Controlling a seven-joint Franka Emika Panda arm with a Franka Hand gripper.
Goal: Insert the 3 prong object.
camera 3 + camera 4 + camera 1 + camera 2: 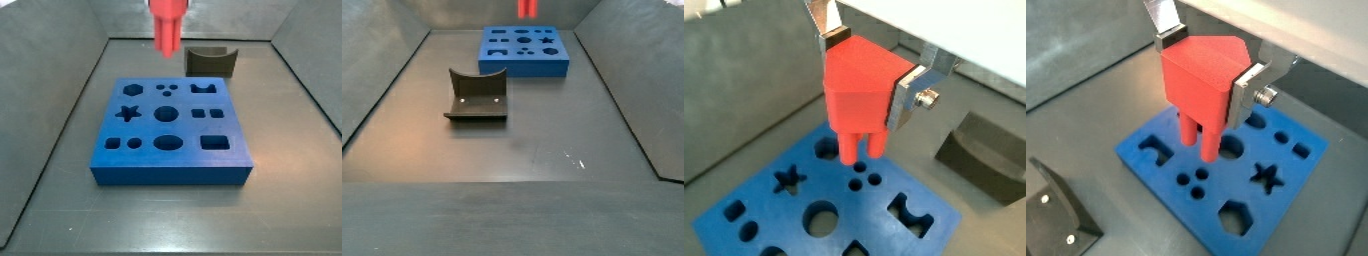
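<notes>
My gripper (871, 68) is shut on the red 3 prong object (861, 85), its silver fingers (909, 95) clamping the wide upper body. The prongs (862, 145) point down and hang above the blue block (764, 215), apart from it. In a wrist view the three small round holes (1193, 182) lie near the prong tips (1197, 140). In a side view the 3 prong object (167, 25) hangs above the far edge of the blue block (171, 165), over its three holes (166, 89). It also shows at the picture edge in a side view (528, 8). The gripper itself is out of both side views.
The blue block (525, 60) holds several differently shaped cutouts. The dark fixture (211, 60) stands on the floor beside the block and shows in a side view (476, 95) and both wrist views (1053, 210). Grey sloped walls (54, 60) enclose the floor.
</notes>
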